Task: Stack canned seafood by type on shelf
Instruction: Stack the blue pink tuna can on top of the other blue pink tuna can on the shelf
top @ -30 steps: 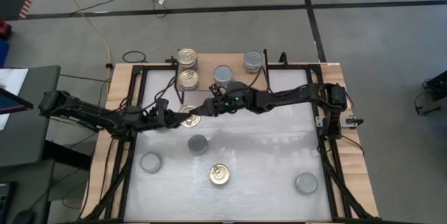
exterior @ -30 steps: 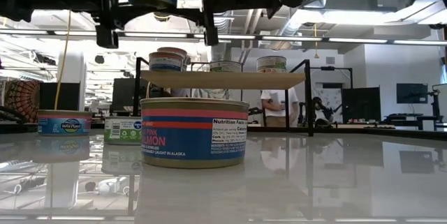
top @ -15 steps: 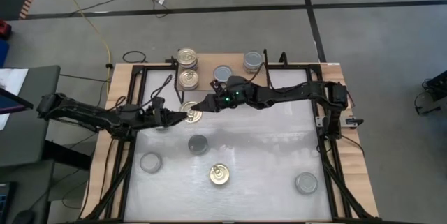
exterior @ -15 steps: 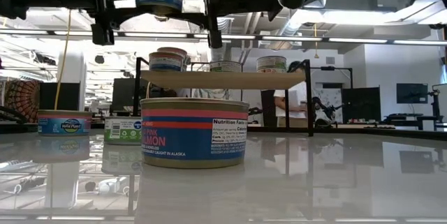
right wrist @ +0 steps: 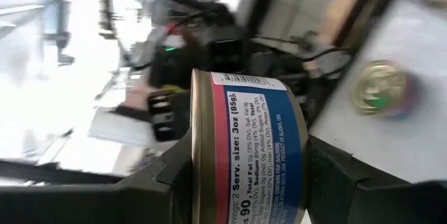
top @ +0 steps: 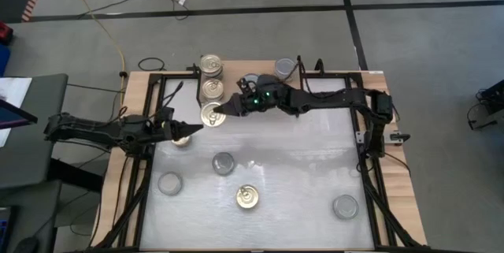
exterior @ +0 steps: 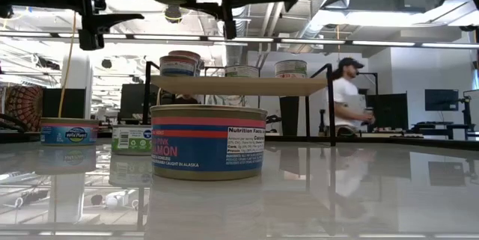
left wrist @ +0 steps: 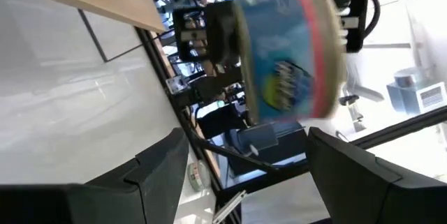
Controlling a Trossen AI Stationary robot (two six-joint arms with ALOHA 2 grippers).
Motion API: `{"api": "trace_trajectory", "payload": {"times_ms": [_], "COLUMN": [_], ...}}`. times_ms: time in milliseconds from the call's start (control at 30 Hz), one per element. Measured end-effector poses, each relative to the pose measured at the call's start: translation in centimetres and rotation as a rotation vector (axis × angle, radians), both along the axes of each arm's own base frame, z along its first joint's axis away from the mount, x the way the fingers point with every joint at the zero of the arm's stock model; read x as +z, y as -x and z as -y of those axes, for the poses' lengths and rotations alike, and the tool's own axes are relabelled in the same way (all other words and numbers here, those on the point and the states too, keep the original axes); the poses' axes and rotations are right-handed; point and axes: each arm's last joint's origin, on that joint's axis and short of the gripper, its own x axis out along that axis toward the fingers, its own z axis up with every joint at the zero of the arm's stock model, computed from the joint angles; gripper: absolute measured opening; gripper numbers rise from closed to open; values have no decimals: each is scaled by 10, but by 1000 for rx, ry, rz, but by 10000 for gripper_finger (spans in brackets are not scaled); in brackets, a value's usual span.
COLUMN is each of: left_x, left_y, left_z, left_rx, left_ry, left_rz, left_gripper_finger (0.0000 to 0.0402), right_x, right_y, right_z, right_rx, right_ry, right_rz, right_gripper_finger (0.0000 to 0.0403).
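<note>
At the left of the high view, the left arm reaches in from the table's left edge, and the left gripper [top: 183, 129] has its fingers spread apart with nothing between them, just above a gold-lidded tin [top: 182, 139] resting on the white table [top: 299, 174]. In the left wrist view those two dark fingers [left wrist: 157, 165] stand wide, empty. Just right of it, at upper centre, the right gripper [top: 220, 113] is clamped on a gold-lidded can [top: 212, 114], raised above the table at the shelf's front edge; the right wrist view shows this blue-and-red labelled can [right wrist: 251, 151] squeezed between both fingers. Behind it, the shelf [top: 236, 72] carries two gold-lidded tins [top: 210, 90] one behind the other at its left end, and a grey-lidded tin [top: 285, 67] toward its right. In the lower half of the frame, loose tins sit apart on the table: a grey one [top: 169, 183] lower left, a dark-lidded one [top: 224, 163] near centre, a gold one [top: 248, 198] below it, and a grey one [top: 344, 206] lower right.
</note>
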Motion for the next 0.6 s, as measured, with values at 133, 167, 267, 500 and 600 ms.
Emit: {"api": "trace_trajectory", "payload": {"times_ms": [133, 167, 267, 500, 600], "left_x": [0, 0, 1, 2, 1], "left_y": [3, 4, 6, 14, 18], "left_z": [0, 0, -1, -1, -2], "left_rx": [0, -2, -2, -4, -4], "left_ry": [2, 8, 12, 0, -1], "left_rz": [3, 4, 8, 19, 16], "left_gripper_finger": [274, 274, 274, 274, 274], "right_x": [14, 19, 24, 7, 1], "right_y": [-1, -2, -6, -28, -37], "right_z": [11, 15, 29, 64, 81], "right_rx": [-78, -106, -157, -236, -267], "right_ry": [56, 70, 84, 6, -6], "right_rz": [-137, -158, -182, -201, -179], "right_gripper_finger": [215, 215, 215, 216, 216]}}
